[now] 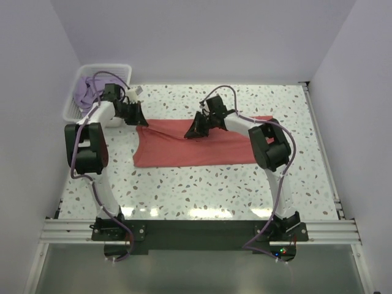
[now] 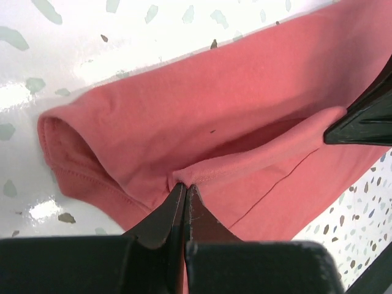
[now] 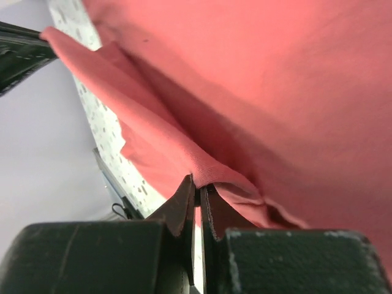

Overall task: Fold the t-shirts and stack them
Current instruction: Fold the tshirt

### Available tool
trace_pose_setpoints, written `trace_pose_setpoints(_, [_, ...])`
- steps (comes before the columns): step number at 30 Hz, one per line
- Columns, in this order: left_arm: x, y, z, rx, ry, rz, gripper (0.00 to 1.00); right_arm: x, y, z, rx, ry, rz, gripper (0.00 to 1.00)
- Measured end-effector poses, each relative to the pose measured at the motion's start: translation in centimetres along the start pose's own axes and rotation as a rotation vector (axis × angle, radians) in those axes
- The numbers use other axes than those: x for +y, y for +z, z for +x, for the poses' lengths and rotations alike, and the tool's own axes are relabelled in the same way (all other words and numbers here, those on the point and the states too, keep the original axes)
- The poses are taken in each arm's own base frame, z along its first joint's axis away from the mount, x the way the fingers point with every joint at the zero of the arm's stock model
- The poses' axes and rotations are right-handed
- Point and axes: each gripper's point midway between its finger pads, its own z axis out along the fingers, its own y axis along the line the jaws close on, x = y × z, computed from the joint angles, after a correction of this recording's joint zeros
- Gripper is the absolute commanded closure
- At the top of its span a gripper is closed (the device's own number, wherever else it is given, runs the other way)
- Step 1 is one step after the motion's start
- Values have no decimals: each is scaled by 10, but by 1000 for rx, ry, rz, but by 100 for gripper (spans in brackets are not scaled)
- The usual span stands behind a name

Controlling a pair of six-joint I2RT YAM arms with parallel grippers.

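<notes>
Left hand (image 2: 185, 192), right hand (image 3: 197, 185) — grip coral shirt (image 1: 184, 153) | lavender shirt (image 1: 86, 92) half-hidden

White-tubed left arm (image 1: 104, 187) and right arm (image 1: 278, 196), bulky black joint housings, purple cables (image 1: 222, 87) looping alongside; matte black wedge-fingered left gripper (image 2: 185, 187) and right gripper (image 3: 197, 182).

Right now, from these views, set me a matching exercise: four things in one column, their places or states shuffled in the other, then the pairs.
Things:
1. red shirt
2. purple shirt
3. basket
4. left gripper

Places or states:
A. at the far left corner of the table
B. shut on the red shirt's edge
C. heaped in the basket
D. spread across the table

Pairs: 1-D, 2-C, 3-A, 4-B
</notes>
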Motion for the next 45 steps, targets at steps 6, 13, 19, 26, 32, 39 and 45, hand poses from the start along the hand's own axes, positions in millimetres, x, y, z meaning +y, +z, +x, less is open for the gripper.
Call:
trace_pose_setpoints(6, [5, 12, -4, 12, -12, 12, 100, -18, 13, 2, 26, 25, 20, 100])
trace_pose_setpoints(13, [3, 11, 3, 38, -27, 13, 100, -15, 12, 6, 45, 41, 7, 100])
trace_pose_setpoints(19, [-3, -1, 10, 65, -39, -1, 100, -9, 1, 18, 64, 68, -6, 100])
trace_pose_setpoints(26, [-7, -13, 30, 124, -67, -30, 100, -17, -3, 44, 103, 88, 16, 100])
trace_pose_setpoints(32, [0, -9, 61, 204, -112, -52, 94, -26, 0, 59, 137, 94, 43, 81])
trace_pose_setpoints(39, [6, -11, 62, 204, -94, -67, 60, -20, -8, 61, 166, 48, 35, 44])
trace_pose_setpoints(45, [-5, -29, 48, 134, -38, -67, 67, -9, -29, 66, 194, -59, 44, 64])
